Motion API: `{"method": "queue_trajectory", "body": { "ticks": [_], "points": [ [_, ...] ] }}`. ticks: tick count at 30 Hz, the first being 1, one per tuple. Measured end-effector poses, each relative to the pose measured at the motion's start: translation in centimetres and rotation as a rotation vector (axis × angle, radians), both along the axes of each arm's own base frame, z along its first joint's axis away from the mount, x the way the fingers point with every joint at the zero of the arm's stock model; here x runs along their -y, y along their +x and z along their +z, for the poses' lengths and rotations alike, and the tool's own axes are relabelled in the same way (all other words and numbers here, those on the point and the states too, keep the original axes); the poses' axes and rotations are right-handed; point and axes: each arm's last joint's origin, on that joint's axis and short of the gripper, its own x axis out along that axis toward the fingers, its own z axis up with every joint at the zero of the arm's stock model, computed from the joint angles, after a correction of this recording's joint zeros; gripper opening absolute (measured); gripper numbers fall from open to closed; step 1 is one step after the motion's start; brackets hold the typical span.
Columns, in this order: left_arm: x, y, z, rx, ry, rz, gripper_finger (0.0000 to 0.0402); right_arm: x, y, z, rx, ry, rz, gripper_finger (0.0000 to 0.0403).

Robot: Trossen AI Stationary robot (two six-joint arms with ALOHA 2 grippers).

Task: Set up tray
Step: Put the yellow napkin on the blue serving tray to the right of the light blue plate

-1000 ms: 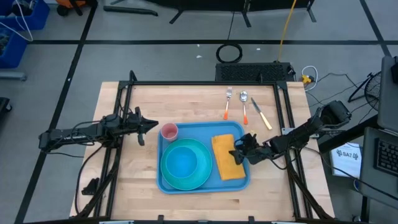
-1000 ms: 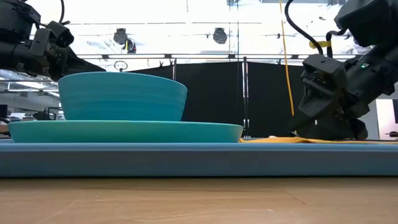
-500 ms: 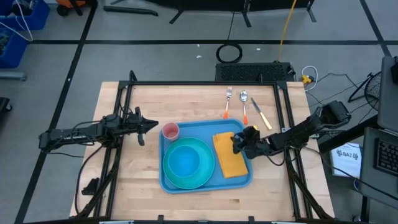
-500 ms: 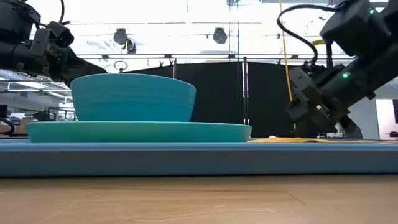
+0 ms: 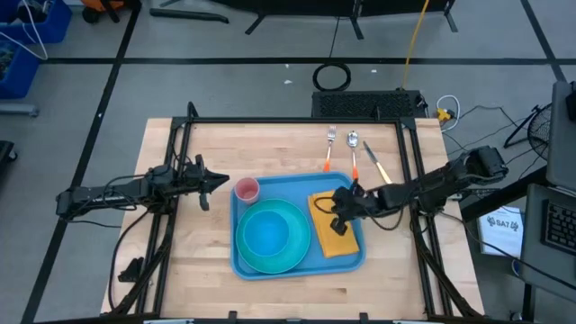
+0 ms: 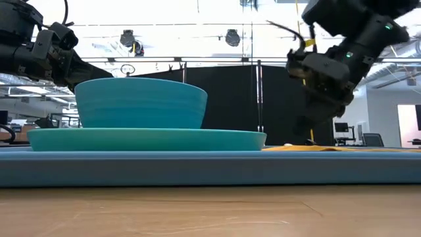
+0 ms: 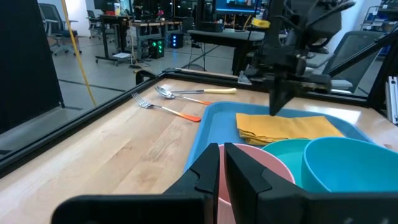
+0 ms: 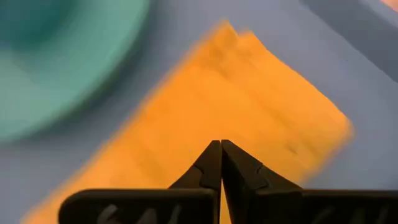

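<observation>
The blue tray (image 5: 290, 188) lies on the wooden table. On it are a turquoise plate (image 5: 304, 241) carrying a turquoise bowl (image 5: 265, 236), a pink cup (image 5: 246, 190) at its far left corner and a folded yellow napkin (image 5: 329, 245) lying flat on its right part. My right gripper (image 5: 335, 217) is shut and points down over the middle of the napkin (image 8: 186, 118). My left gripper (image 5: 224, 181) is shut and hovers just left of the tray, next to the cup (image 7: 264, 163). My right gripper points its shut fingertips (image 8: 219, 149) down at the napkin's middle. I cannot tell whether they touch the cloth or hang just over it.
A fork (image 5: 329, 149), a spoon (image 5: 354, 153) and a knife (image 5: 379, 164) lie on the bare wood beyond the tray's far right corner. Black frame rails run along the table's left and right sides.
My right gripper has risen from the tray's right rim and gone toward the table's left edge, out over the napkin. The tray, with everything on it, has slid a little toward the table's right edge and then stopped.
</observation>
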Motion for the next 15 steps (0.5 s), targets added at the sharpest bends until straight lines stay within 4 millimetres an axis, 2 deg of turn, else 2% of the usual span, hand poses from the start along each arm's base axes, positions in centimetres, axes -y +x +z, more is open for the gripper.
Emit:
{"method": "queue_trajectory", "body": {
  "ticks": [3, 6, 10, 15],
  "points": [
    [0.0, 0.0, 0.0, 0.0, 0.0, 0.0, 0.0026, 0.9, -0.2, 0.5, -0.126, -0.013, 0.005, 0.0],
    [0.0, 0.0, 0.0, 0.0, 0.0, 0.0, 0.0026, 1.7, -0.2, 0.4, -0.171, 0.024, 0.061, 0.0],
    [0.0, 0.0, 0.0, 0.0, 0.0, 0.0, 0.0026, 2.6, 0.3, 0.2, -0.128, 0.078, 0.082, 0.0],
    [0.0, 0.0, 0.0, 0.0, 0.0, 0.0, 0.0026, 2.8, 0.8, 0.3, -0.087, 0.06, 0.113, 0.0]
  ]
}}
